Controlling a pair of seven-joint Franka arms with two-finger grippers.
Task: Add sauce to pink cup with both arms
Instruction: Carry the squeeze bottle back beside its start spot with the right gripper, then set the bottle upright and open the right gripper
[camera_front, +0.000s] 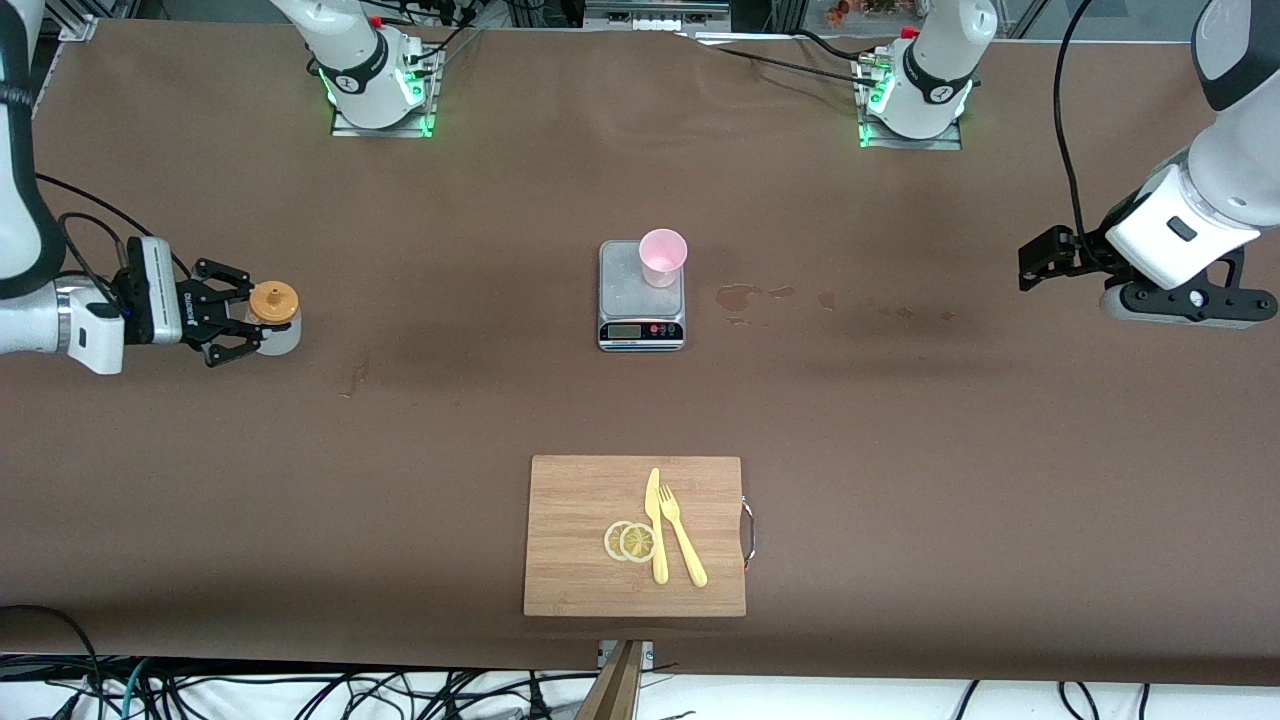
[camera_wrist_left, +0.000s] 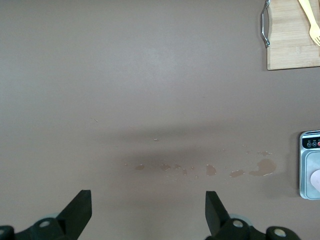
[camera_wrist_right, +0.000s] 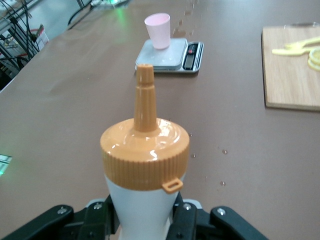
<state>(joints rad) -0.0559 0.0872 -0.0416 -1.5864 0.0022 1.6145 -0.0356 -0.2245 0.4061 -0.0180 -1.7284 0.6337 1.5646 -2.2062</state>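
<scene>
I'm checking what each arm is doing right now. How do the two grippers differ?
The right gripper is shut on the sauce bottle, near the right arm's end of the table; the left gripper is open and holds nothing. The left gripper hangs over bare table near the left arm's end, waiting. Both are black with two fingers.

You can make out white lettering on right hand (camera_front: 243, 325) body, too small to read. Scale (camera_front: 641, 296) display shows no legible digits.
</scene>
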